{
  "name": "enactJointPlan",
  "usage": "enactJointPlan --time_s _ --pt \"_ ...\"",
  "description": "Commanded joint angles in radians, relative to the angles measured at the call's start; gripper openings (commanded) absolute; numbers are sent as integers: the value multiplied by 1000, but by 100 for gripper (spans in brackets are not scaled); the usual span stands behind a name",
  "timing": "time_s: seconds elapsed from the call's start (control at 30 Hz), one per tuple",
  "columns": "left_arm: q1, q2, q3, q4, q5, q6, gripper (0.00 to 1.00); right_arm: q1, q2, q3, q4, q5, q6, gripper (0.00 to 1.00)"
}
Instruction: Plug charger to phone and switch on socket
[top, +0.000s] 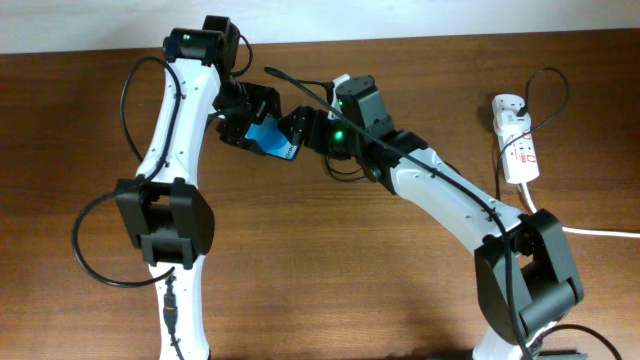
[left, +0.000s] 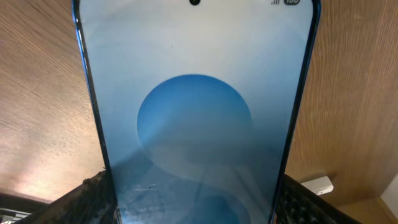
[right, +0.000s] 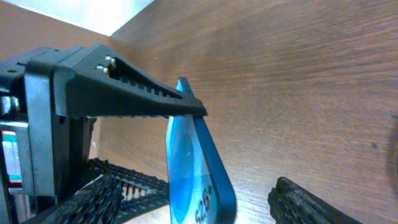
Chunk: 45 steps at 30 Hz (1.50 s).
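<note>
Left gripper (top: 258, 128) clamped on slim black-edged blue-screen smartphone (left: 199, 124), held near desk's far edge, left of centre; right gripper (top: 300, 130) jaws apart beside it. Keep port end steady and exposed; white power strip (top: 518, 150) near far right corner

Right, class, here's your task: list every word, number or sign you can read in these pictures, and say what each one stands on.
"100", probably, though it is cut by the frame edge: top corner of the phone screen in the left wrist view, next to small signal bars.
White characters low on the phone screen in the right wrist view: too slanted and blurred to read.
Red markings on the socket: too small to read.
No other text shows.
</note>
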Motion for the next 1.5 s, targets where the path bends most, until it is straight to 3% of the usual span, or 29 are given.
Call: enactJointPlan --time_s 0.0,0.1,0.13,0.27,0.63,0.87,0.93,1.03,1.17,1.27,1.37,1.4,1.47 --pt "-1 -1 25 -5 95 -10 0 5 23 15 8 -29 -3 74" --pt "-1 -1 25 -8 144 -10 0 17 25 15 13 -20 21 67" --pt "-1 -1 25 -13 144 -10 0 17 31 15 16 -18 41 59" --pt "-1 -1 25 -13 148 -10 0 26 37 15 46 -17 42 42" --pt "-1 -1 25 -17 151 -10 0 57 57 15 48 -1 38 31" --pt "-1 -1 25 -20 151 -10 0 55 57 16 69 -4 39 4" --pt "-1 -1 25 -20 151 -10 1 55 57 16 73 -11 39 4" --pt "-1 -1 25 -20 151 -10 21 50 55 16 77 -29 39 4" --pt "4 -1 25 -12 151 24 37 -25 48 16 9 -70 42 4" --pt "6 -1 25 90 191 288 57 -93 0 16 -68 -69 34 4" --pt "13 -1 25 242 414 577 60 -167 -110 16 -75 -69 35 4" --pt "18 -1 25 296 509 639 68 -195 -162 16 -76 -56 39 4" --pt "31 -1 25 413 666 645 73 -237 -238 16 -78 16 94 4"
